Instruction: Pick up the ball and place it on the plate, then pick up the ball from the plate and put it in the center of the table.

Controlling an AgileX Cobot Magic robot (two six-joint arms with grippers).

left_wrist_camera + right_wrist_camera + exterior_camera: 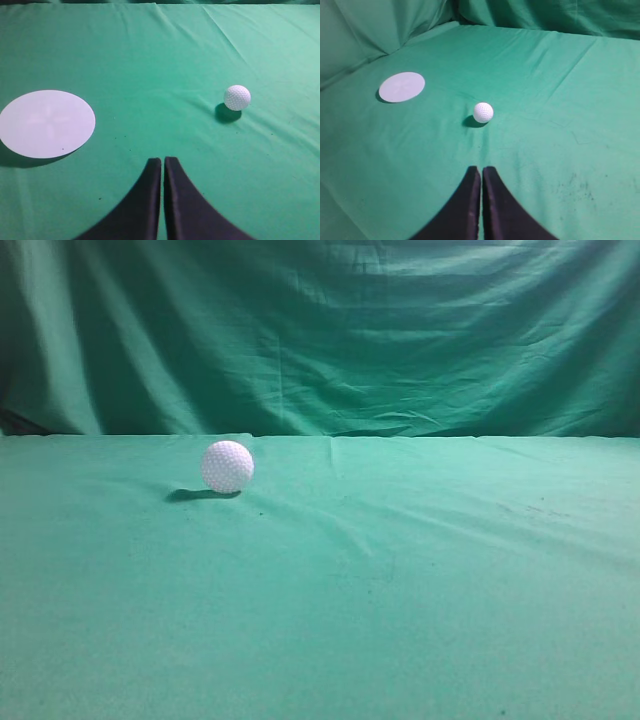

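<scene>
The white dimpled ball (227,466) rests on the green cloth table (400,590), left of the middle in the exterior view. It also shows in the left wrist view (237,97) and the right wrist view (483,112). The flat white round plate (46,123) lies on the table well left of the ball; the right wrist view shows it too (402,86). It is out of the exterior view. My left gripper (163,161) is shut and empty, short of the ball. My right gripper (481,170) is shut and empty, well short of the ball.
A draped green cloth backdrop (320,335) rises behind the table's far edge and wraps round the left side (375,25). Faint dark specks mark the cloth (575,185) on the right.
</scene>
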